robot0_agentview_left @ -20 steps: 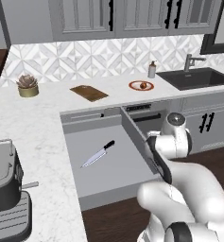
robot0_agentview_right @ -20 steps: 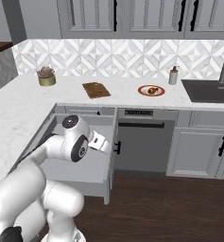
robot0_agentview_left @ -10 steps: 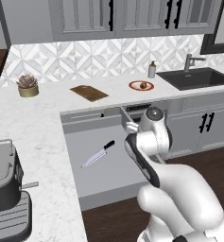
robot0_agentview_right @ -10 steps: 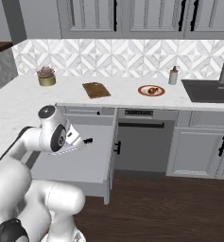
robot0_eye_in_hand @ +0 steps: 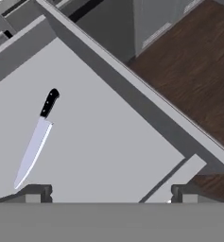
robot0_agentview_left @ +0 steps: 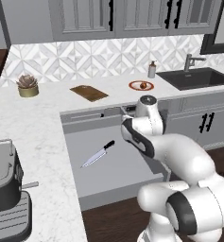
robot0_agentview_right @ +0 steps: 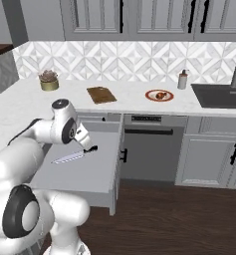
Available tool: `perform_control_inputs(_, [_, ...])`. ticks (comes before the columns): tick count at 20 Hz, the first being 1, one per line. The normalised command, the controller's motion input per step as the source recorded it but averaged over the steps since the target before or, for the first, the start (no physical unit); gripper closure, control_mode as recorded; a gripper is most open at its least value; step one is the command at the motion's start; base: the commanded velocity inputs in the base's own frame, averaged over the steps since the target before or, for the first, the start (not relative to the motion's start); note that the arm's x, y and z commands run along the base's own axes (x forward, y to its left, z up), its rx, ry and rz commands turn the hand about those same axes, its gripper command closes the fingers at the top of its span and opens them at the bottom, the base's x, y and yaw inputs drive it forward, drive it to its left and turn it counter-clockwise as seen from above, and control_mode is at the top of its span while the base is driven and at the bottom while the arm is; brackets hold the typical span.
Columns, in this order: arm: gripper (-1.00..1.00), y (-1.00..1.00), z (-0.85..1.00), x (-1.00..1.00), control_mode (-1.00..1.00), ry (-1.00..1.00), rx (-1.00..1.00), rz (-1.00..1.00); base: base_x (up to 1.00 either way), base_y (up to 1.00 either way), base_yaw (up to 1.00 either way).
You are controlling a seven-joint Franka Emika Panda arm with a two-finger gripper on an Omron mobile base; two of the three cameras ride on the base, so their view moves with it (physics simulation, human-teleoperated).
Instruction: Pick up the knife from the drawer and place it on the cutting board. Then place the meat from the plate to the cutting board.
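Observation:
The knife lies flat on the floor of the pulled-out drawer, black handle toward the counter. My gripper hangs above the drawer, open and empty, with the knife ahead of its left fingertip. On the counter behind lies the dark cutting board, bare. To its right the plate carries the meat.
A potted succulent stands at the counter's left. A soap bottle and the black sink are at the right. A coffee machine sits near left. Wooden floor lies beyond the drawer's front.
My arm has swung from the drawer's right side to over its floor, nearer the knife. The jaws stayed open. The knife has not moved.

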Motion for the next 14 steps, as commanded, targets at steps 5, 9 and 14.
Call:
perform_control_inputs(5, [-1.00,0.36,-0.49,0.43,-1.00,0.15,0.00,0.00,0.00,0.00,0.00])
perform_control_inputs(9, [-1.00,0.32,-0.31,0.43,-1.00,0.11,0.01,0.00,0.00,0.00,0.00])
perform_control_inputs(14, [-1.00,0.06,-0.43,0.44,-1.00,0.06,0.08,0.00,0.00,0.00,0.00])
